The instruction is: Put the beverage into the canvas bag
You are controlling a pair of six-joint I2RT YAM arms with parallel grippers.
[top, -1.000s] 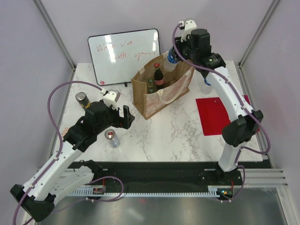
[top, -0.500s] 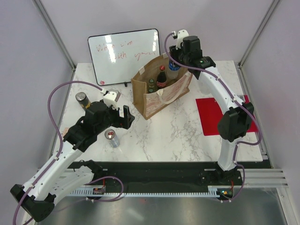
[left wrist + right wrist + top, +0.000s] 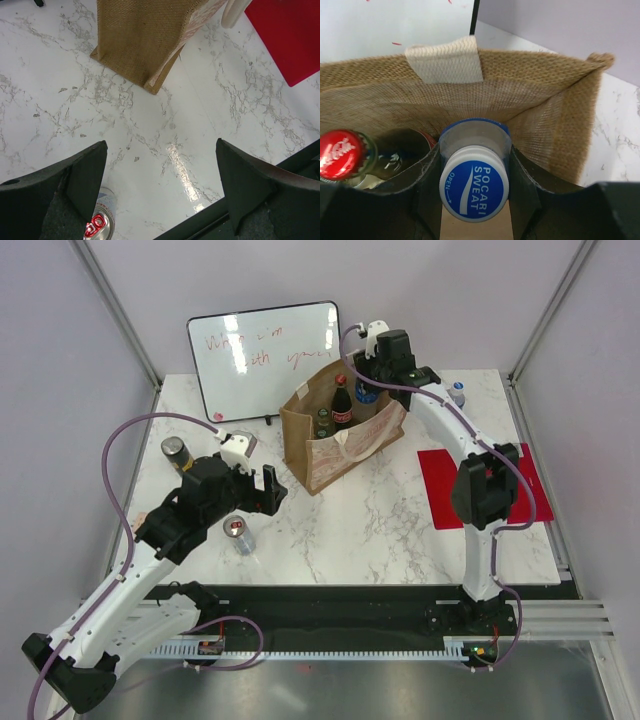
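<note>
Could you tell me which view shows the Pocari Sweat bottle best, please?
The right wrist view: the bottle is close, cap lettering readable, held by the right gripper in the canvas bag. Top external shows it small; left wrist misses it.

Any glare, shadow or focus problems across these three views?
Top external: bright glare patches on the whiteboard wash out part of the writing; lighting is otherwise even. Left wrist: a specular streak on the marble table; the rest is sharp. Right wrist: the bottle cap print is sharp and readable; the canvas bag interior falls into shadow around the red-capped bottle.
</note>
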